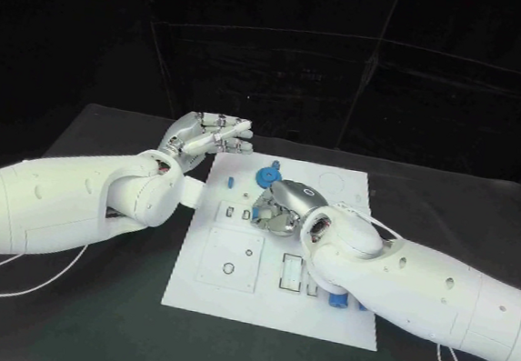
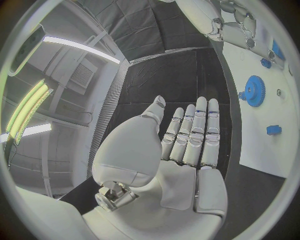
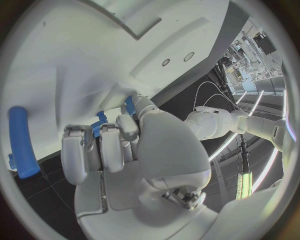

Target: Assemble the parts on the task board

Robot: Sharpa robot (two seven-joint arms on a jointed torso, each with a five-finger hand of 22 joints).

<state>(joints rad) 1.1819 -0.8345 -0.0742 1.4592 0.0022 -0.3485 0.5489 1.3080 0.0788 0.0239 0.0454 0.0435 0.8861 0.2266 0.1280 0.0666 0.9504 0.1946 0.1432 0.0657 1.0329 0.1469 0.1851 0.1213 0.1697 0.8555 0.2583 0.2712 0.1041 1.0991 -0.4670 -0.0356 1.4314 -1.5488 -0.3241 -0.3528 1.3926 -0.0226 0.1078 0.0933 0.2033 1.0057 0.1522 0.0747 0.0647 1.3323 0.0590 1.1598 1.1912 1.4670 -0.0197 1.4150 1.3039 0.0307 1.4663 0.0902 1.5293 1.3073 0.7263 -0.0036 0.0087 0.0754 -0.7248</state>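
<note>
Assembly is midway: a blue gear sits on the task board, while a blue rod lies loose. The left robot hand is released; the right robot hand pinches a small blue part.

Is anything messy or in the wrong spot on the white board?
One thing stands out: a blue rod lies at the task board's right edge, half under the right arm, not set in any slot. The blue gear sits flat on the board. Nothing looks spilled or broken. The left hand is off the board, holding nothing.
</note>
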